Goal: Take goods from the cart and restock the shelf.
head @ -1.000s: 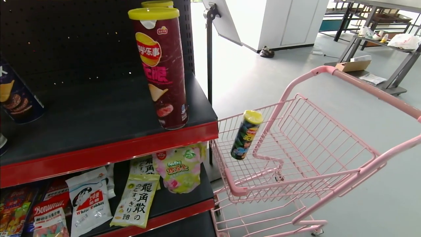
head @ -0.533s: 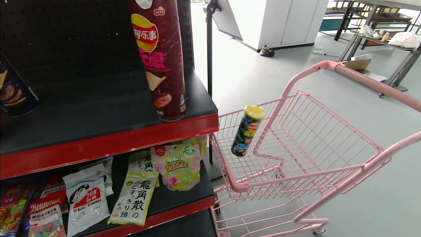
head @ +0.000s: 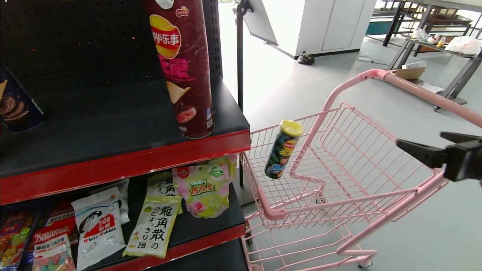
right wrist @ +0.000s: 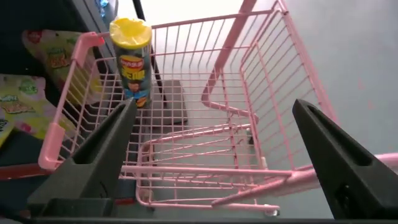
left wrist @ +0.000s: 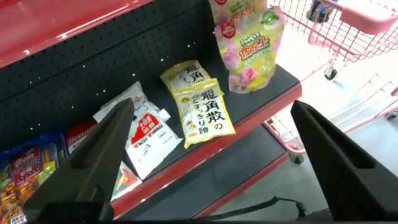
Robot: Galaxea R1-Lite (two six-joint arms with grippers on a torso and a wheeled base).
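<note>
A small chip can with a yellow lid and dark green body stands tilted in the far left corner of the pink wire cart. In the right wrist view the chip can stands beyond my right gripper, well apart from it. Open and holding nothing, that right gripper hovers over the cart's right rim. My left gripper is open too, facing the lower shelf's snack bags. A tall red chip can stands at the front edge of the upper black shelf.
Several snack bags lie on the lower shelf. A dark blue can sits at the upper shelf's left. The cart handle rises at the right. A metal stand pole is between shelf and cart; grey floor lies beyond.
The head camera tilted down a little at first. My right gripper has since come into the head view from the right, above the cart's rim. The cans have not moved.
</note>
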